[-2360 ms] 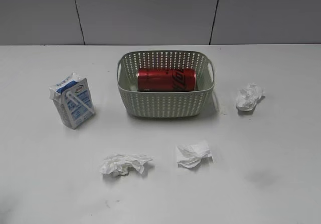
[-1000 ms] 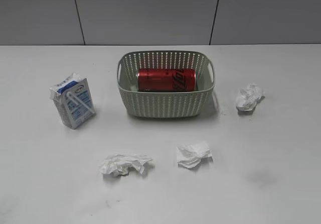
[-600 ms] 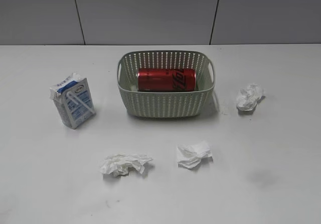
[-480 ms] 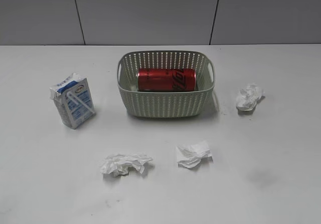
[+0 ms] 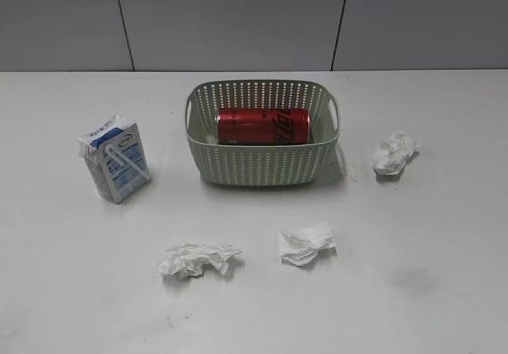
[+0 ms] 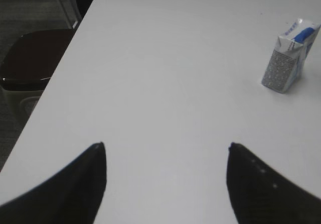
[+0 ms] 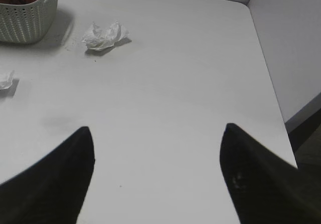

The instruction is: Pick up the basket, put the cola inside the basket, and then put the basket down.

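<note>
Cola (image 5: pixel 263 125) inside basket (image 5: pixel 263 164)

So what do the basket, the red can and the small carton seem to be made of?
The basket: probably matte moulded plastic, given its even rows of holes. The can: likely metal, going by its glossy printed red side. The carton: seemingly coated paperboard, with folded creases at the top.

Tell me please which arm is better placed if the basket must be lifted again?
Probably the right. The right gripper, open and empty, has the basket holding the cola in its wrist view. The left gripper sees only the milk carton.
</note>
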Robot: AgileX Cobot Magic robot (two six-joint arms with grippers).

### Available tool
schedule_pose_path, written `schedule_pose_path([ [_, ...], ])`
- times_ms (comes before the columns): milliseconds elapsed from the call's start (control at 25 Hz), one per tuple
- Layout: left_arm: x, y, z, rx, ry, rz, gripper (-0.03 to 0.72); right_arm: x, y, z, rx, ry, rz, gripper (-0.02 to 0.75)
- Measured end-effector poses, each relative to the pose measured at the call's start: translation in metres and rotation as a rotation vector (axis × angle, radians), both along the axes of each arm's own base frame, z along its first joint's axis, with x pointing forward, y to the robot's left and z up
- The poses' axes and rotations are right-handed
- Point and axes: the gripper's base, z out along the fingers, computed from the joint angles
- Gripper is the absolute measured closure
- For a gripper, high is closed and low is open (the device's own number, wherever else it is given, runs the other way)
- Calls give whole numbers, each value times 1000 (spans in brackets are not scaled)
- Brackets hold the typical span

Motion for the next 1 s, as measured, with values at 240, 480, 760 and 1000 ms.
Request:
schedule_pose_path([
  [240,0,0,0,0,0,0,157,0,0,0,1,0,0,146],
  [480,0,0,0,0,0,0,174,0,0,0,3,0,-1,146],
  [760,0,0,0,0,0,0,177,0,0,0,3,0,-1,146],
  [1000,0,0,0,0,0,0,178,0,-5,0,-45,-8,-36,146],
])
